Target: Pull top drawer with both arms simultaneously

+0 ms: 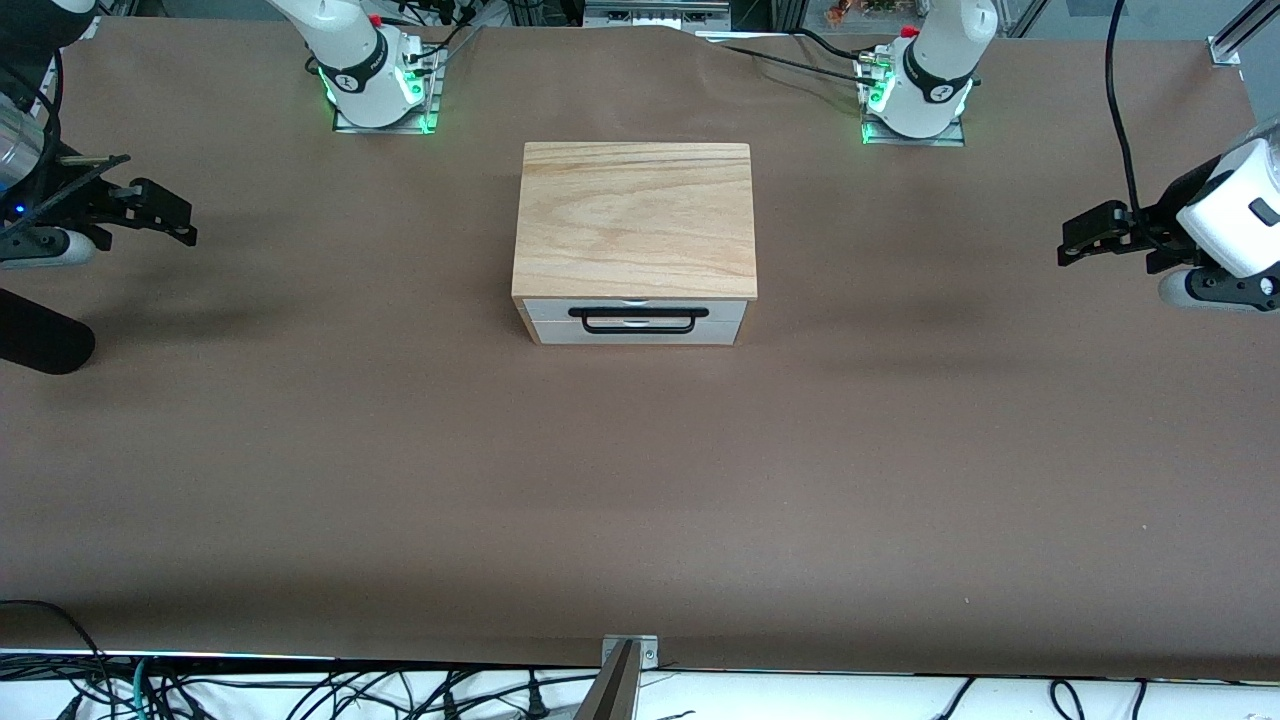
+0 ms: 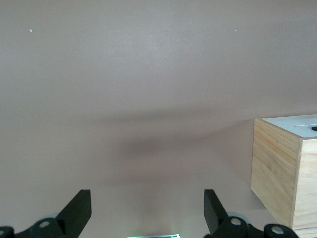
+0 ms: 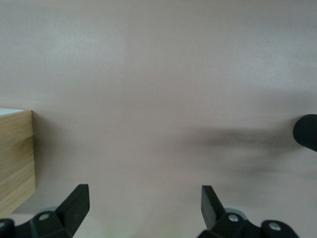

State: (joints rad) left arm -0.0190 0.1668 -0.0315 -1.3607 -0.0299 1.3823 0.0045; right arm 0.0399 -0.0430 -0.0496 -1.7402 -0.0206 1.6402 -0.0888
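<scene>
A wooden box (image 1: 634,220) stands at mid-table. Its top drawer (image 1: 545,311) is closed; the white front panel carries a wide black wire handle (image 1: 600,313) and faces the front camera. My right gripper (image 1: 180,222) hovers open and empty over the table at the right arm's end, well apart from the box. My left gripper (image 1: 1075,240) hovers open and empty over the left arm's end, also well apart. The left wrist view shows its open gripper (image 2: 147,208) and the box's side (image 2: 277,168). The right wrist view shows its open gripper (image 3: 143,206) and the box's other side (image 3: 15,158).
A black foam-covered cylinder (image 1: 40,345) lies at the right arm's end of the table, below my right gripper in the front view; it also shows in the right wrist view (image 3: 307,131). Brown table covering (image 1: 640,480) surrounds the box. Cables hang past the table's near edge.
</scene>
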